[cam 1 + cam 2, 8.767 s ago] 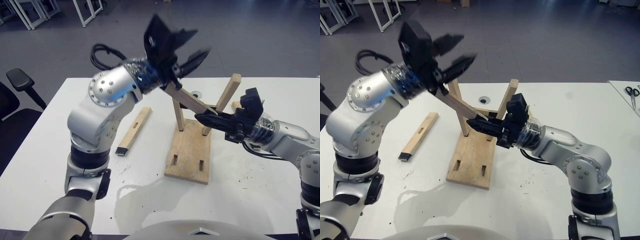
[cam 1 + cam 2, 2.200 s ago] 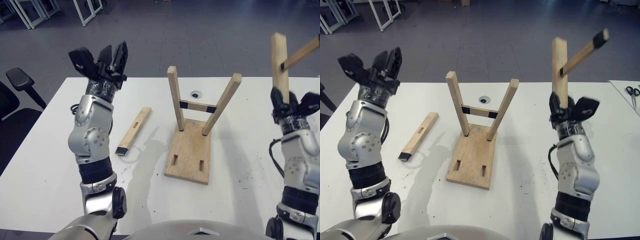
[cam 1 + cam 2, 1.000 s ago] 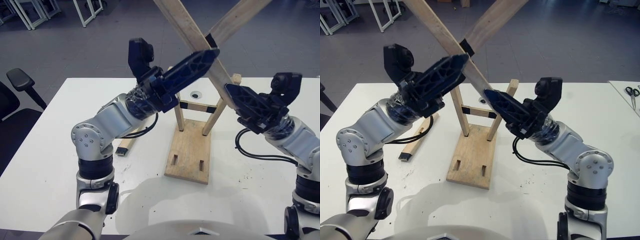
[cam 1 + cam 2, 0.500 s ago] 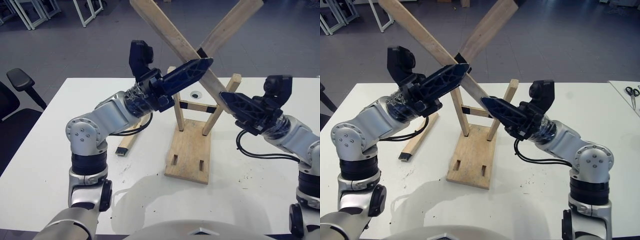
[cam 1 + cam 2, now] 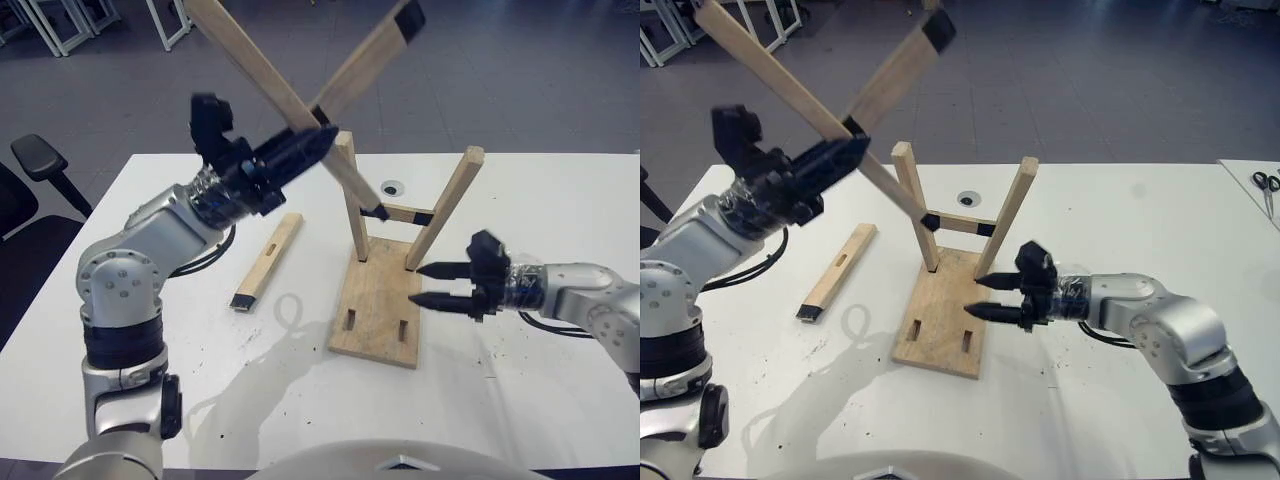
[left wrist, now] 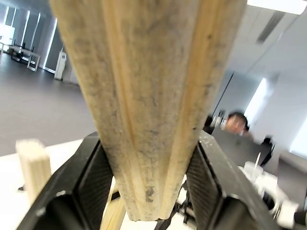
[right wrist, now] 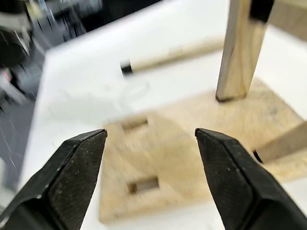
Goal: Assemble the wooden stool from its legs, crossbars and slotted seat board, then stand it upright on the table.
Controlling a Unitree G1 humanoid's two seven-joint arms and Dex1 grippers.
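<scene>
My left gripper [image 5: 300,150] is shut on a wooden leg [image 5: 250,62] held slanting high over the table's left middle. A crossbar [image 5: 365,58] with a black tip sticks up from that leg. In the left wrist view the leg [image 6: 144,110] sits clamped between both fingers [image 6: 88,184]. The slotted seat board [image 5: 375,320] lies flat, with two legs [image 5: 350,195] and a crossbar [image 5: 400,212] standing in its far end. My right gripper [image 5: 425,285] is open and empty, low beside the board's right edge, pointing at it [image 7: 149,132]. A loose leg [image 5: 268,258] lies left of the board.
Two unfilled slots [image 7: 143,184] show in the board's near end. A cable hole [image 5: 391,187] lies behind the stool. Scissors [image 5: 1265,182] rest at the far right. A chair [image 5: 40,160] stands off the table's left edge.
My right gripper has let go of the raised leg, opened, and dropped down beside the seat board. The left arm has swung the leg and crossbar to the left.
</scene>
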